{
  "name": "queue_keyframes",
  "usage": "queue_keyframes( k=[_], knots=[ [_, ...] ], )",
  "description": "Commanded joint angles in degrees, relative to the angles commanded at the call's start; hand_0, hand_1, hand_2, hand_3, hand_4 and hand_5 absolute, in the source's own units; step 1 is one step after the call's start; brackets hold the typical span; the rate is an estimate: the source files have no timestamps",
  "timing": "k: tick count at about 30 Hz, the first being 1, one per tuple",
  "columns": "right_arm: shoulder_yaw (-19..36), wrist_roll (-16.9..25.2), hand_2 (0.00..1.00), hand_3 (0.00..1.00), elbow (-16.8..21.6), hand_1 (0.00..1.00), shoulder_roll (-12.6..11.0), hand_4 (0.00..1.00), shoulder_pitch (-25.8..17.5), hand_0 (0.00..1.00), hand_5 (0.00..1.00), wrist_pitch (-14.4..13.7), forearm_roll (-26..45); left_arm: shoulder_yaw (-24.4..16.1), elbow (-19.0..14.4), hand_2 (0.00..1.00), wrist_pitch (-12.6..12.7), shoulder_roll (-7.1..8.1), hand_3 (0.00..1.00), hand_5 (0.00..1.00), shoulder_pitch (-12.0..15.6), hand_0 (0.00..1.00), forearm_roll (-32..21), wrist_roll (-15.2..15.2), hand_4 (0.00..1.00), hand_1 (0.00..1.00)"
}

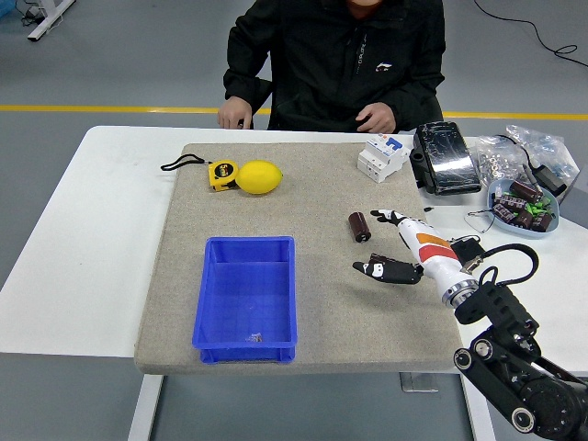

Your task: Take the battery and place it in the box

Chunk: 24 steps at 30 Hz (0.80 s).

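Note:
A small dark cylindrical battery (358, 226) lies on the grey mat, right of centre. My right hand (390, 248) hovers just right of and below it, fingers spread and holding nothing; the upper fingers (384, 217) reach close to the battery without clearly touching it. The blue box (246, 299) sits on the mat's lower left part, with only a tiny scrap at its bottom. My left arm does not show.
A yellow lemon (259, 177) and a yellow tape measure (220, 175) lie at the mat's far left. A white breaker (382, 156), a black device (445, 158) and a bowl of batteries (522, 206) stand at the right. A person's hands (377, 118) rest at the far edge.

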Motion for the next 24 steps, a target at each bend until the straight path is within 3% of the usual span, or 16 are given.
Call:
queue_keyframes(
  k=[3,4,9,10,21,22,24],
  knots=[
    [-0.5,-0.7,0.645,0.744,-0.1,0.643,0.1,0.998,0.1,0.702,0.418,0.3,-0.9,0.1,0.0,0.666,0.0,0.03,0.584,0.544,0.0,0.721,-0.1,0.0,0.632,0.685],
    [-0.6,-0.8,0.584,0.71,-0.2,0.581,0.1,0.998,0.1,0.555,0.414,0.4,-1.2,0.1,0.0,0.664,0.0,0.03,0.584,0.543,0.0,0.72,-0.2,0.0,0.631,0.684],
    [-3.0,-2.3,0.584,0.71,-1.2,0.581,0.3,0.998,0.6,0.555,0.414,0.0,-1.5,0.5,0.0,0.664,0.0,0.08,0.584,0.543,-0.2,0.72,-0.6,-0.1,0.631,0.684],
    [-3.4,-2.4,0.567,0.701,-1.5,0.559,0.4,0.998,0.8,0.514,0.399,-0.2,-1.7,0.6,0.0,0.666,0.0,0.09,0.584,0.543,-0.2,0.722,-0.7,-0.1,0.632,0.684],
    [-4.5,-4.2,0.542,0.682,-6.2,0.523,1.2,0.998,2.0,0.473,0.394,-4.3,-3.5,0.9,-0.2,0.666,0.2,0.01,0.585,0.544,-0.2,0.72,-1.0,0.0,0.632,0.686],
    [-4.6,-4.2,0.485,0.597,-6.5,0.482,1.3,0.998,2.0,0.417,0.361,-4.5,-3.6,0.9,-0.2,0.667,0.2,0.02,0.585,0.544,-0.2,0.72,-0.9,0.0,0.632,0.686],
    [-4.9,-4.2,0.485,0.597,-7.2,0.482,1.4,0.998,2.0,0.417,0.361,-4.8,-3.5,0.8,-0.2,0.667,0.1,0.02,0.585,0.544,-0.1,0.72,-0.8,0.1,0.632,0.686]
  ],
)
